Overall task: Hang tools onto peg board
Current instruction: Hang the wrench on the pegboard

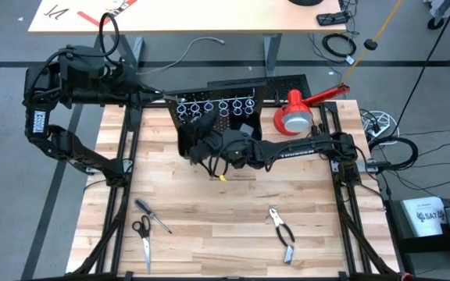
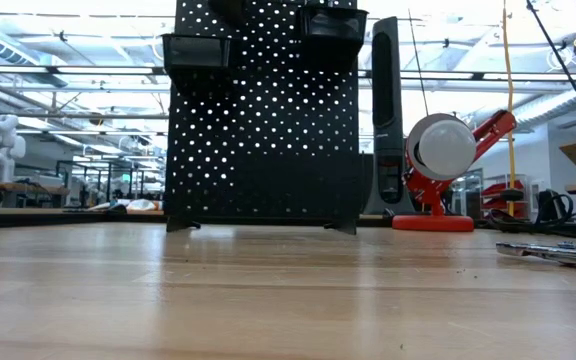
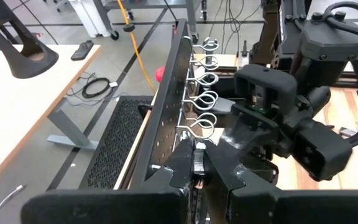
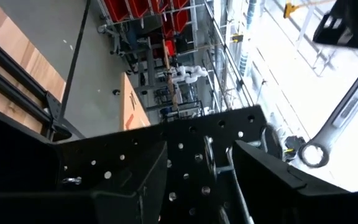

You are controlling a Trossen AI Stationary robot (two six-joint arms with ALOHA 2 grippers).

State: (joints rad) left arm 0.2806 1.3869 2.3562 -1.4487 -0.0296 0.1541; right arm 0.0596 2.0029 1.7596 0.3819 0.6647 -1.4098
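Note:
The black peg board [image 1: 209, 117] stands upright on its feet at the table's far edge, with a row of silver rings [image 1: 217, 105] and two black bins [image 2: 193, 50]. My left gripper [image 3: 197, 165] is shut on a silver wrench near the board's left end. My right gripper [image 4: 201, 180] stands open against the board's front, one finger on either side of a ring hook [image 4: 211, 155]. The silver wrench [image 4: 337, 124] is held beside it, its ring end [image 4: 309, 155] close to one finger. A screwdriver [image 1: 153, 215], scissors [image 1: 143, 238] and pliers [image 1: 282, 226] lie on the near table. My left gripper pinches the silver wrench between its two fingers, high up near the peg board's left end. The fingers come from the table's left, slanting slightly down, one on each side of the wrench. The board stays upright with its feet on the table.
A red-and-white lamp [image 1: 295, 113] stands right of the board, and a flat black slotted panel [image 1: 283, 82] lies behind it. A small metal piece [image 1: 289, 254] lies near the pliers. The wood between the board and the near tools is bare.

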